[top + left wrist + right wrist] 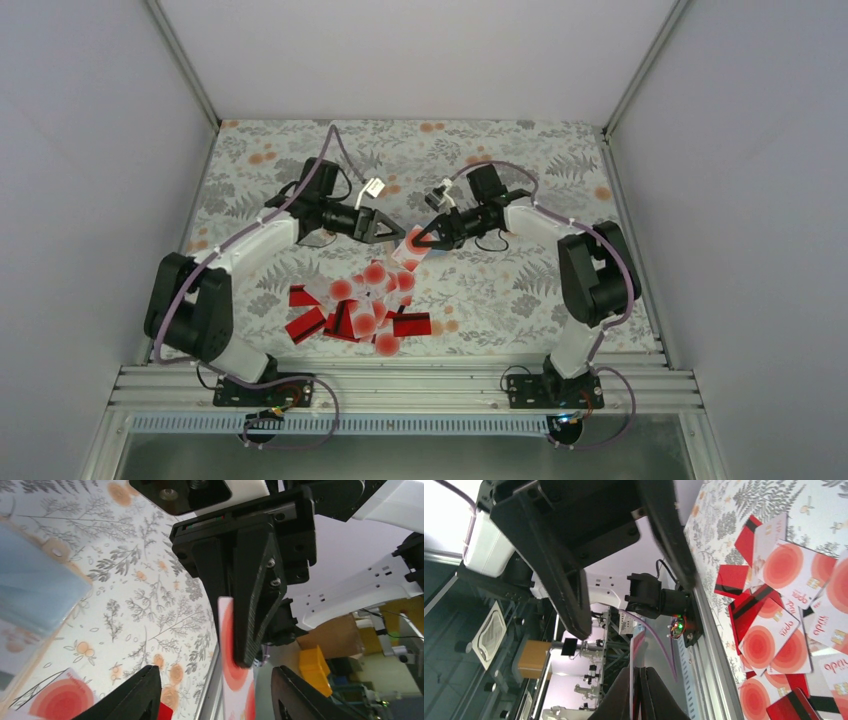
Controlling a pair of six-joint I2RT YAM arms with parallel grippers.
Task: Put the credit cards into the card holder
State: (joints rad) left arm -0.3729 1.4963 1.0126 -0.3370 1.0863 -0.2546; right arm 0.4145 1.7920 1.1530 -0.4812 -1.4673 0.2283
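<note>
Right gripper (416, 242) pinches a red-dotted card (226, 630) between the spread jaws of the left gripper (393, 231).
Card holder (30, 587), blurred and cut off, lies left under that arm; loose cards (360, 310) are piled nearer.

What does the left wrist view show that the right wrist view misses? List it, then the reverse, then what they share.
Left wrist only: the card holder, blurred at the left edge, its blue-grey face showing, and the broad face of the held card. Right wrist only: the main pile of credit cards, red and white, overlapping on the table. Both: the right gripper shut on that white, red-dotted card and the left gripper open facing it.
</note>
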